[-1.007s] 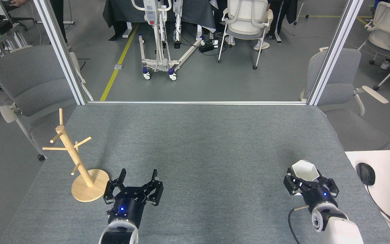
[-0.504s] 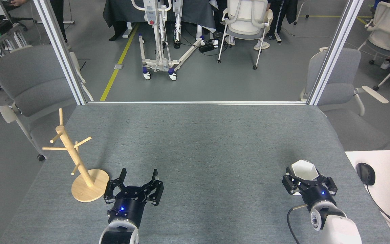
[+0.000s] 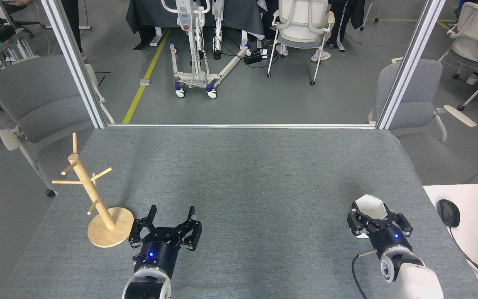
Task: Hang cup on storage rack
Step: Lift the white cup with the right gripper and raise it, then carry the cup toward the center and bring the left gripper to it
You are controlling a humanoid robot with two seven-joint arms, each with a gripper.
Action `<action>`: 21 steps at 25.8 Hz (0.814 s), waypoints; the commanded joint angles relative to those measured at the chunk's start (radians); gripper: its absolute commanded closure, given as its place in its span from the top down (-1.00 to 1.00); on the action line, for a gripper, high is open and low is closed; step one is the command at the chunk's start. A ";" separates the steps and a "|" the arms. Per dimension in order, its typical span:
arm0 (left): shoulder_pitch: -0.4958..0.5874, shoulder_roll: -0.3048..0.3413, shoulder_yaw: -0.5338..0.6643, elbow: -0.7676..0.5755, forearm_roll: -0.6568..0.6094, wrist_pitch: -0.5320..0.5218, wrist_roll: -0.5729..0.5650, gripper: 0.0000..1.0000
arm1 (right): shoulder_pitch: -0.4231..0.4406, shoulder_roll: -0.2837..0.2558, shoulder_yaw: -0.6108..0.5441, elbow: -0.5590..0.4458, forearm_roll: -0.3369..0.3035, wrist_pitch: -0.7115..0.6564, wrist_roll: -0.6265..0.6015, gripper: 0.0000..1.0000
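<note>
R gripper (image 3: 372,220) pinches the cup (image 3: 370,206) low at table's (image 3: 264,174) near-right corner, storage rack (image 3: 93,195) stands far across to the left w/ post upright, just beside the empty, spread L gripper (image 3: 171,216), so L arm's nearer.

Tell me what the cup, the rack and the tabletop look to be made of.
Cup: matte white, likely ceramic or plastic; no gloss, crisp angled rim. Rack: pale unfinished-looking wood; light tan post, pegs and disc base. Tabletop: grey speckled covering, probably felt or woven fabric; flat and non-reflective.
</note>
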 commanded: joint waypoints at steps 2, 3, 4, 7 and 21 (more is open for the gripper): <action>-0.002 -0.003 0.001 -0.003 0.000 -0.029 0.000 0.99 | 0.001 -0.001 0.001 0.000 0.020 -0.004 -0.004 -0.14; -0.002 -0.003 0.001 -0.005 0.000 -0.032 0.000 0.99 | 0.001 0.000 0.001 0.000 0.025 -0.004 -0.004 -0.21; -0.002 -0.004 0.001 -0.006 0.000 -0.033 0.001 0.99 | 0.003 -0.001 0.001 0.000 0.025 -0.007 -0.004 -0.28; -0.002 -0.004 0.002 -0.009 0.000 -0.035 0.001 0.99 | 0.000 -0.001 -0.002 0.000 0.017 -0.035 0.004 -0.39; 0.012 0.000 0.001 -0.054 0.002 -0.053 0.073 0.99 | -0.020 0.002 -0.025 -0.489 -0.202 -0.084 0.572 -0.65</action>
